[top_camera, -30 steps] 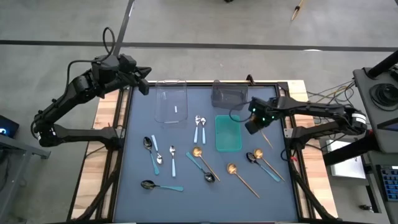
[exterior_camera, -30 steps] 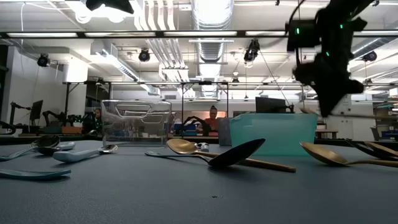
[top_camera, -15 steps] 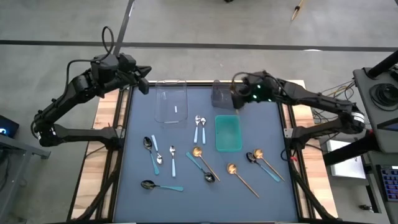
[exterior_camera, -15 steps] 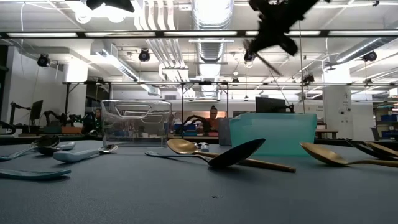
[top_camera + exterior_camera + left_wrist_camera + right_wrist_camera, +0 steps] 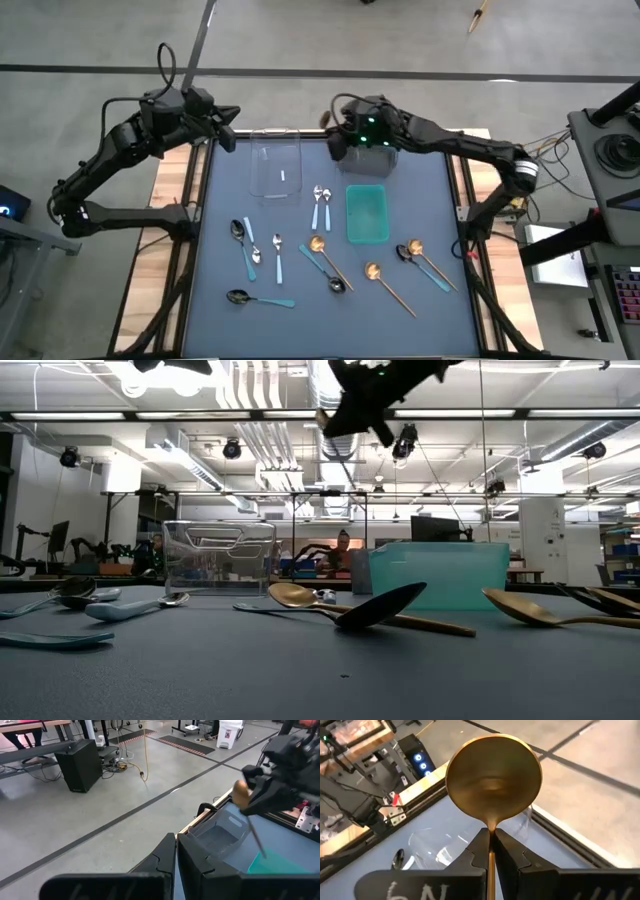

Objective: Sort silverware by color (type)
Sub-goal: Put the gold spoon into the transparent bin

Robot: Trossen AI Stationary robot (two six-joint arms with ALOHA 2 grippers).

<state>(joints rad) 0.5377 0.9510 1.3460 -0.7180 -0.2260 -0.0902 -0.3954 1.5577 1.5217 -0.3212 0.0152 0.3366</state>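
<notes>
Right gripper (image 5: 491, 851) clamped on gold spoon (image 5: 493, 775) at handle; light, stiff, slippery, likely to pivot; left gripper (image 5: 176, 851) closed, empty.

Robotics lab, open industrial hall

We see exposed ceiling ducts (image 5: 340, 385), strip lights, a bare concrete floor (image 5: 400, 35), more robot arms (image 5: 85, 547) on benches behind our desk (image 5: 300, 255), and a seated person (image 5: 344, 550).
</notes>
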